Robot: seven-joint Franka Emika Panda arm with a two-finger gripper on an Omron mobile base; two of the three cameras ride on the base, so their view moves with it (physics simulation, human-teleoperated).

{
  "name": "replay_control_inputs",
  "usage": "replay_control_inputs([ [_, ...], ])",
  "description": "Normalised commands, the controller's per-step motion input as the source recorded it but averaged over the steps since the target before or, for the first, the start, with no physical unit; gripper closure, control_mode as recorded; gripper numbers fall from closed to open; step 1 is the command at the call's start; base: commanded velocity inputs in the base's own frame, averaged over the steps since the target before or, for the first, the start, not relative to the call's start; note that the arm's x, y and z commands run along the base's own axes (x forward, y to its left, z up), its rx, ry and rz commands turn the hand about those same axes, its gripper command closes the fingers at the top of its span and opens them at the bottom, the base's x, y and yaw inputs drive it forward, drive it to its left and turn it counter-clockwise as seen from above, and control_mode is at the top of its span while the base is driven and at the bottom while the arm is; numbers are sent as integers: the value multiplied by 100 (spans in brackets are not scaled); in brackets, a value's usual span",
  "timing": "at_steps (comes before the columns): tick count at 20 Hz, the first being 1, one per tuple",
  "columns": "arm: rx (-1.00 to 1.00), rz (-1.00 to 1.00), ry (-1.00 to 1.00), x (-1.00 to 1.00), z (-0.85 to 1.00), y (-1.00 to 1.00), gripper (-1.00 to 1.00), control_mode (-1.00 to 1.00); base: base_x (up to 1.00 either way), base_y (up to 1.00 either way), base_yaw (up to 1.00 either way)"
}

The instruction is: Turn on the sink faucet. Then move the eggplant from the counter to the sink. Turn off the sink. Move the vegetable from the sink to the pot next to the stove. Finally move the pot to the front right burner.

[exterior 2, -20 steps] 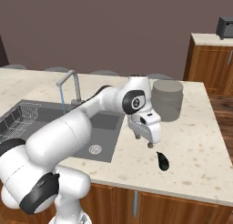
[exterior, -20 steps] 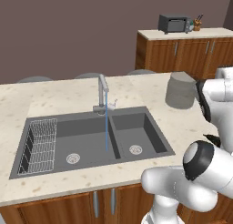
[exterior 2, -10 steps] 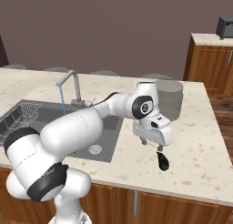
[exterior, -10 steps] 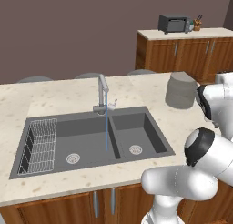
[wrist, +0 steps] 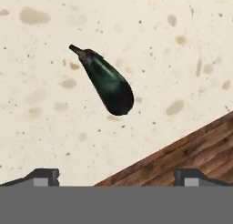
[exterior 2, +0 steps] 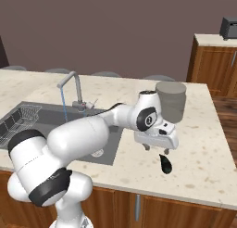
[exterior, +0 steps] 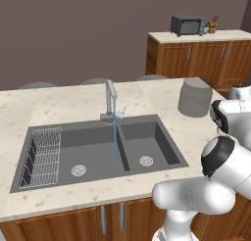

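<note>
Gripper (exterior 2: 155, 149) hanging over one eggplant (exterior 2: 165, 164), fingers spread apart.
The eggplant lies on the surface (exterior 2: 203, 150) at the sink's (exterior: 98, 149) three o'clock; one faucet (exterior: 111, 102) runs into the left of two basins.

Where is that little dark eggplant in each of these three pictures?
Left base view: I can't find it; the robot's white body covers that stretch of counter.
Right base view: eggplant lies on the counter, lower right, just under the gripper.
Hand view: eggplant, upper middle.
Shared landmark: the speckled counter.
</note>
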Motion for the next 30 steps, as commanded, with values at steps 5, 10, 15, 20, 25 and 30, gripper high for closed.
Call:
replay_control_inputs([
  [5,1,27,0,21,-30,-10,-100,-100,0,0,0],
  [10,0,18,0,5,-32,-23,-100,-100,0,0,0],
  [15,0,17,0,10,-27,-17,-100,-100,0,0,0],
  [20,0,19,2,28,-24,0,-100,-100,0,0,0],
  [25,1,16,3,16,-21,-1,-100,-100,0,0,0],
  [30,1,8,4,0,-20,-9,-100,-100,0,0,0],
])
